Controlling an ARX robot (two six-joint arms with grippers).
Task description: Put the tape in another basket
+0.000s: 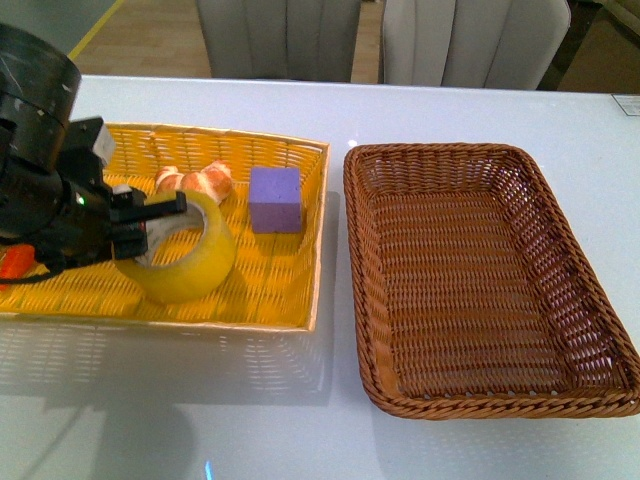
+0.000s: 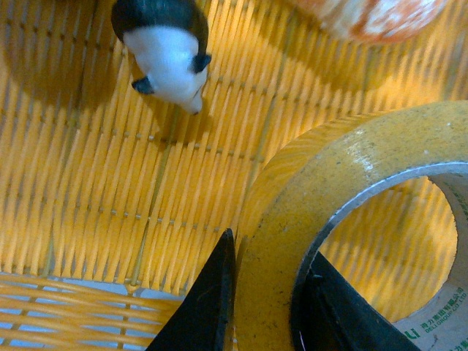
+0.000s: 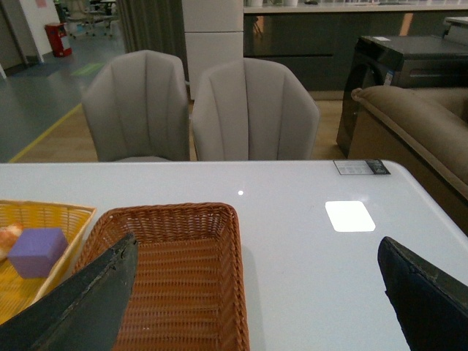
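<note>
On the white table (image 1: 480,110), the left gripper (image 2: 270,252) is pinching the tape (image 1: 200,265) by its wall inside the yellow tray (image 1: 272,275). The right gripper (image 3: 257,252) is gaping wide.

We count: one yellow tray (image 1: 230,135), one brown basket (image 1: 440,152), one tape roll (image 1: 197,266), one purple block (image 1: 275,198), one black-white figurine (image 2: 164,47), two grey chairs (image 3: 135,106), one white table (image 1: 480,110).

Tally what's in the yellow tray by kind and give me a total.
Tape roll: 1
Purple block: 1
Orange-and-white piece: 1
Black-and-white figure: 1
Total: 4
One orange bit, mostly hidden, is left uncounted.
</note>
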